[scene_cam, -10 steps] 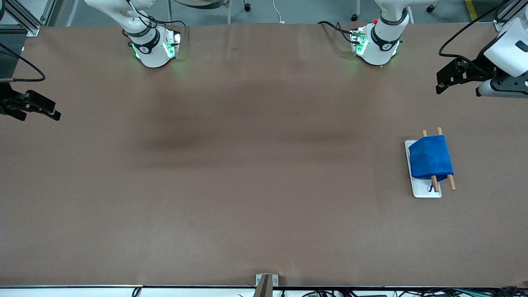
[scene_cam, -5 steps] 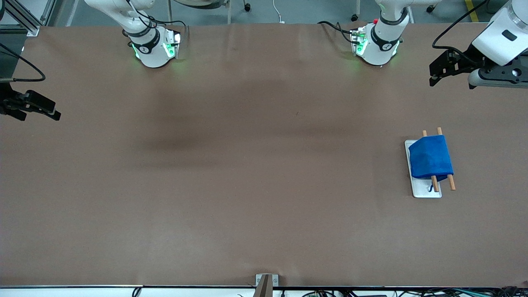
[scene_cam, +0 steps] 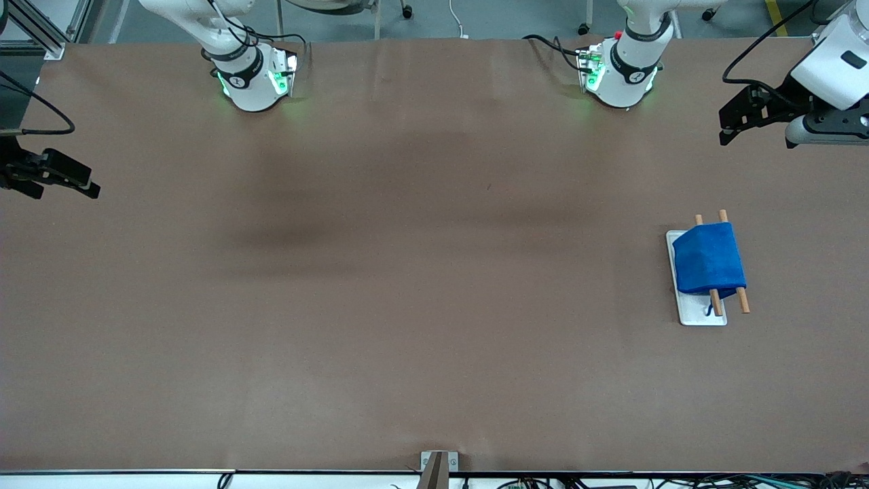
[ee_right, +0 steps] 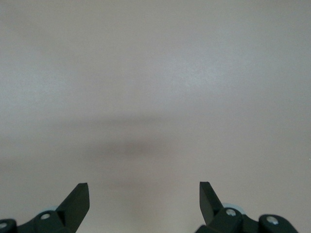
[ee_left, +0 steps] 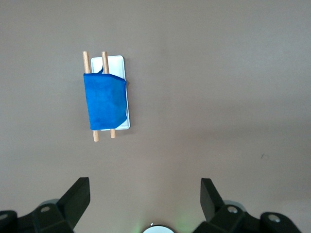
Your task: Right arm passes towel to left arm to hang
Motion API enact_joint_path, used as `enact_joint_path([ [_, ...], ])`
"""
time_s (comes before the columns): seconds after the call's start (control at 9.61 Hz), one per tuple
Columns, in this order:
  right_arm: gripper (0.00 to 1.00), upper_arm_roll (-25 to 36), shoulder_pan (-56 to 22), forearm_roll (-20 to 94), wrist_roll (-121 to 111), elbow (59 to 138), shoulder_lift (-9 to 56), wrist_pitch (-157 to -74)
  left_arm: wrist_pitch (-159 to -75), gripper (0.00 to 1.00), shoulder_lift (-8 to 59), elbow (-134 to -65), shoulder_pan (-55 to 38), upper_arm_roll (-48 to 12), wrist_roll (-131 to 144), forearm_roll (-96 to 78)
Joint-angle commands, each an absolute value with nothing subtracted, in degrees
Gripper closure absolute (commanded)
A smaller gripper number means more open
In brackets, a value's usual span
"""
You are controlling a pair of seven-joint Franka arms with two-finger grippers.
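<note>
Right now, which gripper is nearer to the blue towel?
Left. The left gripper is up near the left arm's end of the table, where the towel hangs on its rack. The right gripper waits at the right arm's end.

The counter (scene_cam: 407, 285) is covered in plain brown sheeting. A white rack base (scene_cam: 699, 314) rests directly on it toward the left arm's end. Both robot bases (scene_cam: 254, 85) stand along one edge.

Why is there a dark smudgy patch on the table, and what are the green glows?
Front view: soft arm shadows on the table; green lights glow on both bases. Right wrist view: a blurry shadow streak. Left wrist view: the towel looks sharp.
</note>
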State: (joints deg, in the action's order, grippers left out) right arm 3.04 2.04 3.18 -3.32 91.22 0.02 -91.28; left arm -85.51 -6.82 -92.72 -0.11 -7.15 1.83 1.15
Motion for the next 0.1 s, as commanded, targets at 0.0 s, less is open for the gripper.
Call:
enact_joint_path([
  [0.0,0.00,2.46,2.81,2.29,-3.16,91.85,-0.44,-91.32,-85.61,0.00,-5.36,-92.73,-0.44,-7.21,2.11,2.11],
])
